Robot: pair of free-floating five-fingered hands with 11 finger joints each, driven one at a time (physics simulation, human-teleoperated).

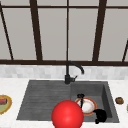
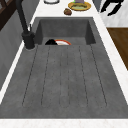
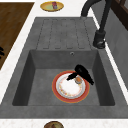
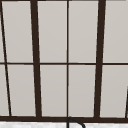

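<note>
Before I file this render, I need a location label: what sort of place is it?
A simulated kitchen, most likely: a dark sink with a black faucet, a plate in its basin, and a paned window above.

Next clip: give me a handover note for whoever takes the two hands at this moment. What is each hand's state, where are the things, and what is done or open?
Left hand: down in the basin, over the far edge of the red-rimmed plate. A small brownish thing sits at its tip; I cannot tell whether the hand holds it.
Right hand: open and holding nothing, in the air off the counter's front edge.
Done: the plate lies flat on the basin floor.
Open: a brown lump is on the right counter and a yellow-rimmed plate on the left counter. A red ball shows at the sink's front edge.
</note>
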